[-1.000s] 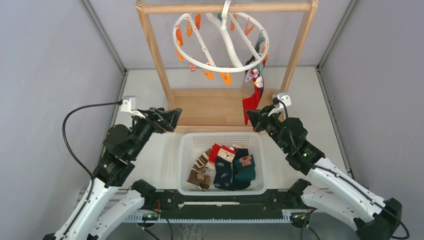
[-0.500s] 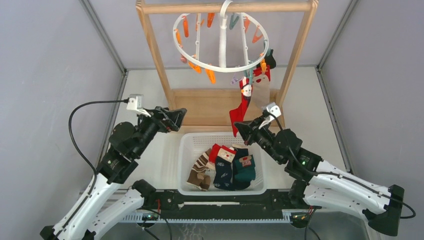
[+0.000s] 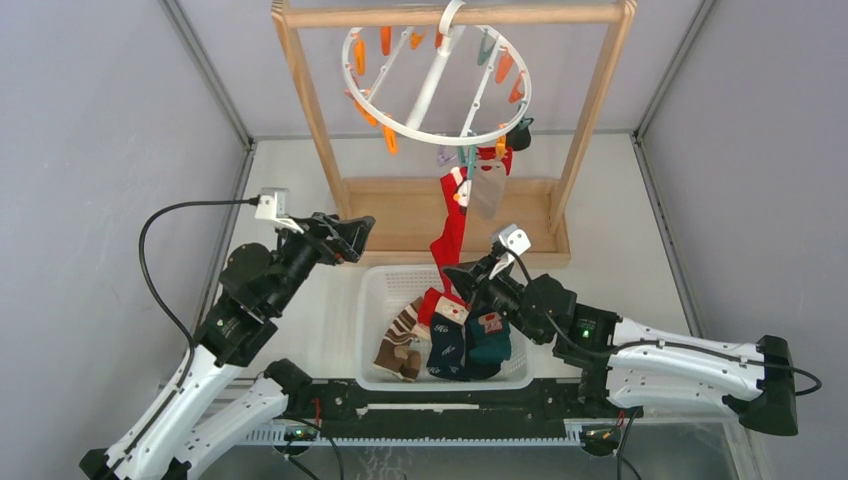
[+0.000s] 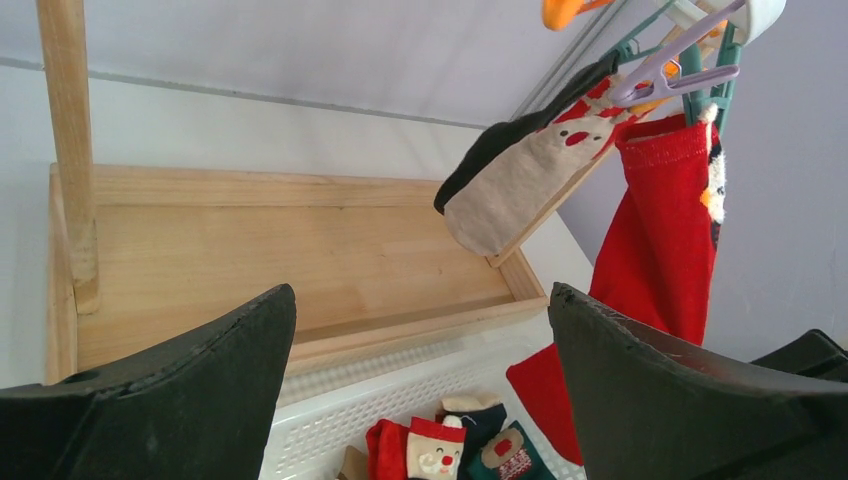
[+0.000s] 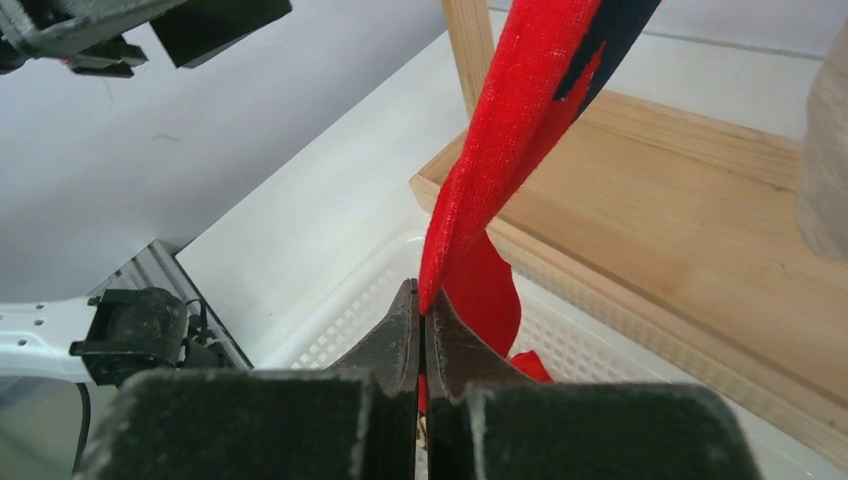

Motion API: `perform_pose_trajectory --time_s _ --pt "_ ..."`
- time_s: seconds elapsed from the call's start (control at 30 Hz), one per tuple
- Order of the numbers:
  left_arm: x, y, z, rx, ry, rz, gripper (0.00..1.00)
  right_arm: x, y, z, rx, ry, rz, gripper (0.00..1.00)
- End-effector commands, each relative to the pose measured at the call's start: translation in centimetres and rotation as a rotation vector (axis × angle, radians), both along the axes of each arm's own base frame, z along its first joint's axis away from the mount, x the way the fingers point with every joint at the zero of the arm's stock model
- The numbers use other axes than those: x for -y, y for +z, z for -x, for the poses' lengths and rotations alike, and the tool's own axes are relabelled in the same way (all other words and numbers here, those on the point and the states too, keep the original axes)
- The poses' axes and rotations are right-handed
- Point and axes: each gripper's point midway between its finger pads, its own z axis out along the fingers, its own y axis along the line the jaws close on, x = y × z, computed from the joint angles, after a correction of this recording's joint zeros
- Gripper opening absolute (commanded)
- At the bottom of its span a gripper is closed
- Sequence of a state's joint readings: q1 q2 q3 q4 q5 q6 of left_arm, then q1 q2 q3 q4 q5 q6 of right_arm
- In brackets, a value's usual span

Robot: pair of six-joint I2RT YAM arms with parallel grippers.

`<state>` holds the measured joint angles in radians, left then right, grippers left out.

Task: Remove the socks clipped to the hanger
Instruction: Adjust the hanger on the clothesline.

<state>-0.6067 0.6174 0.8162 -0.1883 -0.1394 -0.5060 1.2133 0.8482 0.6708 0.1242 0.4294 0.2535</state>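
Socks log | left gripper [image 3: 352,232]: jaws apart, empty, beside basket [image 3: 372,300] | several socks [image 3: 455,335] lie in basket | red sock [image 3: 450,225]: clipped to hanger [image 3: 432,80], stretched taut, foot clamped in right gripper [image 3: 455,275] | beige sock [image 3: 487,190]: clipped just right | handling: soft, light, stretchy; hold low, pull steadily.

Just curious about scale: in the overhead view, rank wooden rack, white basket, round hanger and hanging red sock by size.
1. wooden rack
2. white basket and round hanger look alike; the hanger sits nearer the camera, so no ranking
3. red sock
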Motion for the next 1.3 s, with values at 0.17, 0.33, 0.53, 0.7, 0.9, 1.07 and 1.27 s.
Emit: perform_pose_trajectory --time_s 0.17,0.33,0.53,0.7,0.9,1.07,1.27 --pt "0.5 6.1 0.5 0.125 -0.024 0.064 1.0 -2.2 3.0 1.2 0.069 0.033 -0.013 0.0" --pt "1.4 7.6 0.7 0.142 -0.049 0.066 1.0 -3.1 3.6 1.4 0.083 0.038 0.003 0.0" --pt "2.9 9.0 0.9 0.159 -0.1 0.069 1.0 -4.0 3.5 1.6 0.101 0.04 0.047 0.0" --pt "3.5 9.3 1.0 0.16 -0.12 0.068 1.0 -4.0 2.7 1.3 0.105 0.018 0.087 0.0" --pt "4.3 9.7 0.8 0.162 -0.148 0.076 1.0 -3.8 0.9 0.7 0.105 -0.016 0.165 0.0" --pt "5.5 10.2 0.7 0.16 -0.188 0.077 1.0 -3.4 -0.1 -0.5 0.108 -0.054 0.204 0.0" --pt "5.3 8.6 0.5 0.138 -0.172 0.066 1.0 -3.2 0.8 -1.3 0.111 -0.046 0.174 0.0"
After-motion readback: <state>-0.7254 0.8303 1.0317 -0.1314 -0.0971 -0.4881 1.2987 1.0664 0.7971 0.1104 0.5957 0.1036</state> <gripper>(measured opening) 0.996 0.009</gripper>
